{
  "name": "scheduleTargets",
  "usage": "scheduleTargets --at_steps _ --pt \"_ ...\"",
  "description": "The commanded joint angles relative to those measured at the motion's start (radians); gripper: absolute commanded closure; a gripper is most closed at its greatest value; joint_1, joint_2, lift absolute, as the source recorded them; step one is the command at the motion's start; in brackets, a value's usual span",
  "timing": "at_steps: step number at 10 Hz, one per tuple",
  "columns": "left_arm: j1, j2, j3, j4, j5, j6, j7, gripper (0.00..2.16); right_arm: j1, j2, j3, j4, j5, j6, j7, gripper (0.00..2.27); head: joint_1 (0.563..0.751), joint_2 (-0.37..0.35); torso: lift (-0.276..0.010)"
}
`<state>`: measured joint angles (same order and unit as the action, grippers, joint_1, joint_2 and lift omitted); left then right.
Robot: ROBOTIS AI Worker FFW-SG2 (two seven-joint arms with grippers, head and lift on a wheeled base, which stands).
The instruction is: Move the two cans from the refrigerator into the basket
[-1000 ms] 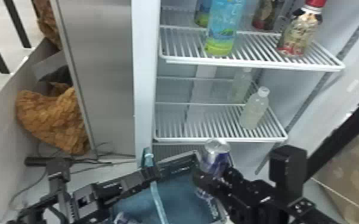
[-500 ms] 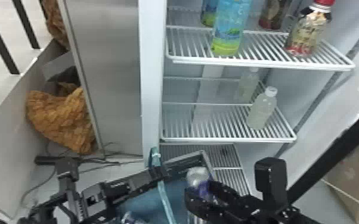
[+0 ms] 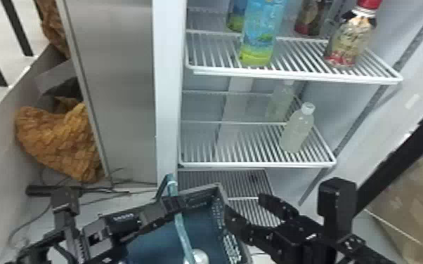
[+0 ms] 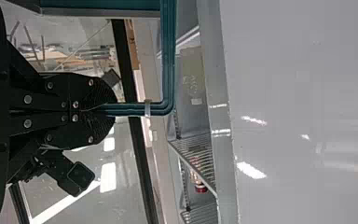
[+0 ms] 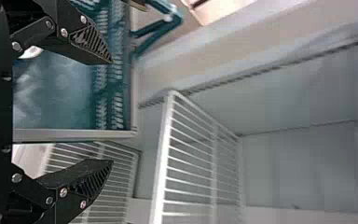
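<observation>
In the head view my left gripper (image 3: pixel 176 203) is shut on the teal handle (image 3: pixel 182 231) of the basket (image 3: pixel 246 251), which stands before the refrigerator (image 3: pixel 167 87). The left wrist view has the gripper (image 4: pixel 109 110) clamped around that handle (image 4: pixel 168 60). A can's silver top (image 3: pixel 200 256) shows inside the basket, low in the head view. My right gripper (image 3: pixel 243 204) is open over the basket's right side, nothing between its fingers. In the right wrist view, the same gripper (image 5: pixel 112 113) has its fingers spread across the basket's rim (image 5: pixel 74 135).
Wire shelves (image 3: pixel 256 164) rise behind the basket. A small clear bottle (image 3: pixel 297 130) stands on the middle one; a blue-green bottle (image 3: pixel 261 31) and a red-capped bottle (image 3: pixel 353 35) stand above. A metal panel (image 3: pixel 112 87) is at left, a dark bar (image 3: pixel 397 161) at right.
My right gripper has let go of the can it held over the basket; its fingers have opened. The head view has shifted slightly. My left gripper still holds the handle.
</observation>
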<state>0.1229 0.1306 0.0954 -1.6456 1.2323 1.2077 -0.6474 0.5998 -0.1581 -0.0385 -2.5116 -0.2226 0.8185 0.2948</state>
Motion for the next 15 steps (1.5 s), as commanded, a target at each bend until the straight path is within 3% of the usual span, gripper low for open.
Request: scheduleTargets --at_steps 1,4,10,15 --pt "0.000 0.000 0.000 0.000 0.000 0.000 -0.002 1.21 0.063 0.022 -0.041 0.009 -0.003 -0.163 0.007 0.33 0.695 -0.186 -0.219" --pt "0.007 -0.002 0.004 0.000 0.000 0.000 -0.002 1.21 0.163 0.058 -0.131 0.110 -0.055 -0.566 0.049 0.33 0.695 -0.240 -0.219" --pt "0.014 -0.002 0.006 -0.002 0.000 0.000 -0.005 1.21 0.362 0.072 -0.187 0.066 -0.092 -0.779 0.064 0.33 0.695 -0.322 -0.219" --pt "0.019 -0.005 0.012 -0.002 0.000 0.000 -0.006 1.21 0.502 0.094 -0.245 -0.047 -0.104 -0.806 0.067 0.33 0.695 -0.350 -0.219"
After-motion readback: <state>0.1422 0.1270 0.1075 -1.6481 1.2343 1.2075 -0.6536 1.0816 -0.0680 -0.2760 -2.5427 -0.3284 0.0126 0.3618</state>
